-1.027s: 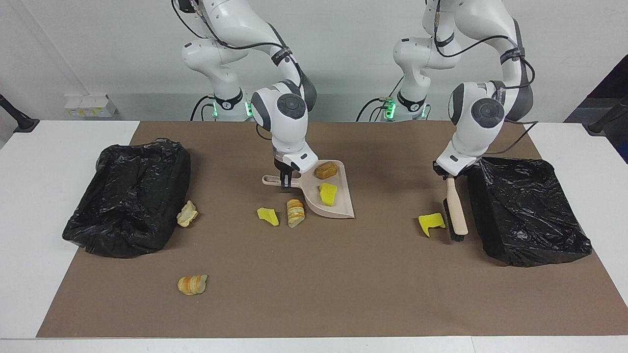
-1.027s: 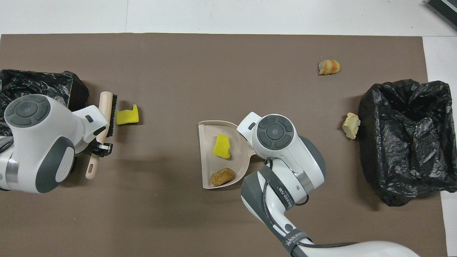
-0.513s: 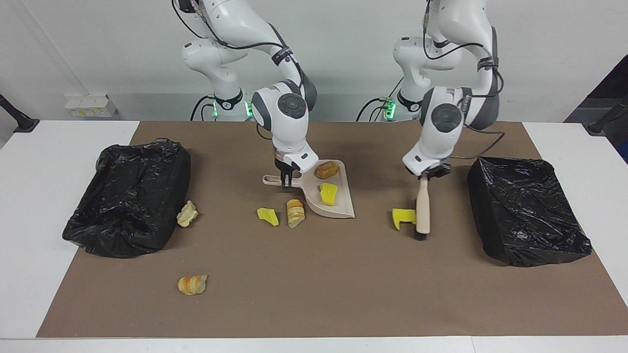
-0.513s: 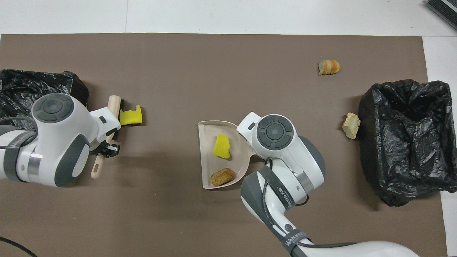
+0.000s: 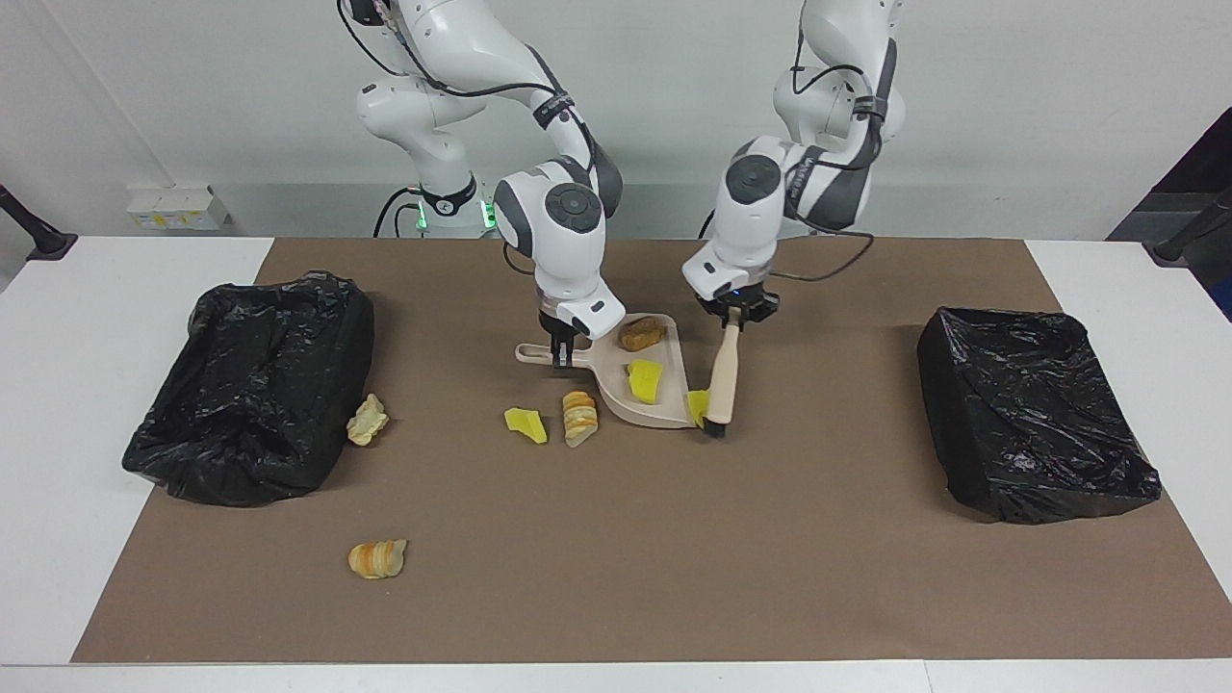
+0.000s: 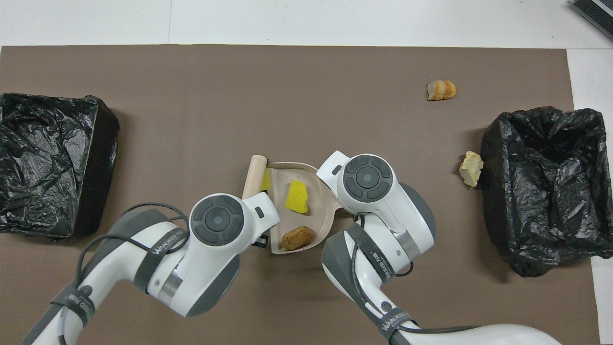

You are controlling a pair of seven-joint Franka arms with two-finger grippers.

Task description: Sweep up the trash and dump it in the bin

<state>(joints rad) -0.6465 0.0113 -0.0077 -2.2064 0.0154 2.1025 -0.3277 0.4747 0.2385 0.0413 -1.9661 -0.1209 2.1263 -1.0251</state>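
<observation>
**A:** What lies across the table, from the right arm's end to the left arm's?

**B:** First a black-lined bin with a tan bread lump just beside it. A fan of bread slices lies farther from the robots. Then come a yellow sponge chunk and a striped bread slice, next to the beige dustpan.

**A:** Who holds the dustpan?

**B:** The right claw is pinching its handle, probably to brace it flat against the sweep. Inside lie a brown lump and a yellow sponge. The left claw is clamped on the brush, bristles down at the pan's open lip. They press a yellow sponge wedge against that lip. The second bin sits at the left arm's end.

**A:** What has changed?

**B:** A second ago the brush and wedge were beside that second bin. The left arm has swept them across to the pan, while the right arm has stayed put.
</observation>
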